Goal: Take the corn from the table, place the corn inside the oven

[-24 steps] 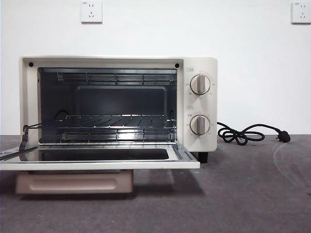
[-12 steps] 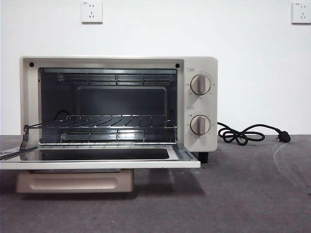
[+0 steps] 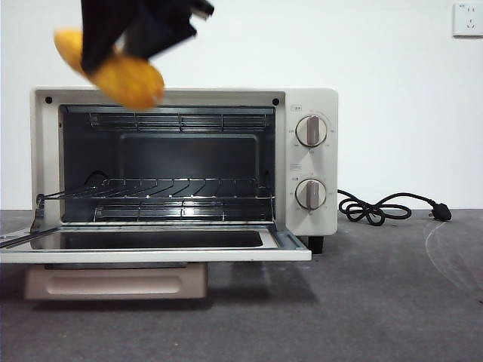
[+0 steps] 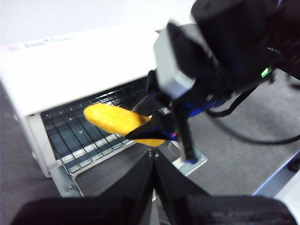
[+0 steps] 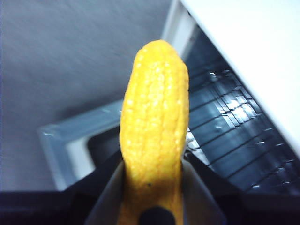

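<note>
The yellow-orange corn [image 3: 127, 80] hangs tilted in the air in front of the oven's top left corner, with my right gripper [image 3: 113, 59] shut on it. In the right wrist view the corn [image 5: 153, 117] points out from between the jaws, over the lowered door and the wire rack. The cream-white oven [image 3: 313, 170] stands on the dark grey table [image 3: 362, 302], its door [image 3: 151, 255] folded down flat and its rack [image 3: 173, 188] bare. My left gripper [image 4: 153, 158] is shut on nothing, off to the side, and its view shows the right arm holding the corn [image 4: 110, 118].
The oven's black power cord [image 3: 377, 207] lies coiled on the table to the right of the oven. The beige bar handle [image 3: 113, 283] hangs below the door's front edge. A wall socket [image 3: 468, 19] sits high at the back right.
The right gripper with the corn has come into the front view from the top left, where no arm showed before. It now covers the left wall socket. The oven has not moved.
</note>
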### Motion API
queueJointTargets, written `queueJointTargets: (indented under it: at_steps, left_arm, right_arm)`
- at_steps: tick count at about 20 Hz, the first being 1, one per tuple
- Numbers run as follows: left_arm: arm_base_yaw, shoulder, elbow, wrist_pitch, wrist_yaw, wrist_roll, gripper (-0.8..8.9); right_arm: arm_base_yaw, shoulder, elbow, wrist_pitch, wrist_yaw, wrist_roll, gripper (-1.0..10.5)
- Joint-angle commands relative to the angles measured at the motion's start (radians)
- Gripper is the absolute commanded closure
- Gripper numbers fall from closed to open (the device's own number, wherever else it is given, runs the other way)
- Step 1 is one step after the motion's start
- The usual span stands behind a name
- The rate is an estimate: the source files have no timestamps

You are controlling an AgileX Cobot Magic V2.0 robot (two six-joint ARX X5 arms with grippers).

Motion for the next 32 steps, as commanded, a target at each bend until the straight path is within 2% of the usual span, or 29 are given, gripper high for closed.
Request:
queueJointTargets:
  at_steps: [1, 4, 9, 11, 14, 16, 21, 30, 32]
  left_arm:
    - [-0.002, -0.005, 0.024, -0.001, -0.005, -0.001, 8.19]
    - [-0.002, -0.005, 0.042, -0.001, -0.006, 0.016, 8.19]
    - [-0.002, -0.005, 0.05, -0.001, -0.008, 0.016, 8.19]
    - [-0.002, -0.005, 0.05, -0.004, -0.009, 0.016, 8.19]
    - [-0.002, -0.005, 0.05, -0.016, -0.042, 0.016, 8.19]
    - [-0.002, -0.005, 0.05, -0.031, -0.057, 0.017, 8.19]
    - [-0.002, -0.003, 0.05, -0.048, -0.056, 0.016, 8.19]
    - [-0.002, -0.003, 0.05, -0.051, -0.056, 0.016, 8.19]
    - [-0.002, -0.003, 0.05, -0.058, -0.056, 0.016, 8.19]
  right_arm:
    - [0.002, 0.046, 0.003, 0.04, 0.072, -0.109, 9.6]
    - [-0.006, 0.09, 0.003, 0.086, 0.16, -0.18, 9.6]
    - [-0.017, 0.138, 0.003, 0.142, 0.204, -0.276, 9.6]
    - [-0.019, 0.159, 0.003, 0.173, 0.248, -0.312, 9.6]
    - [-0.025, 0.187, 0.003, 0.218, 0.304, -0.372, 9.6]
    - [-0.034, 0.201, 0.003, 0.23, 0.307, -0.405, 9.6]
    - [-0.053, 0.226, 0.003, 0.229, 0.309, -0.434, 9.6]
    - [-0.098, 0.242, 0.003, 0.21, 0.323, -0.433, 9.3]
    - [-0.099, 0.242, 0.003, 0.2, 0.32, -0.431, 8.4]
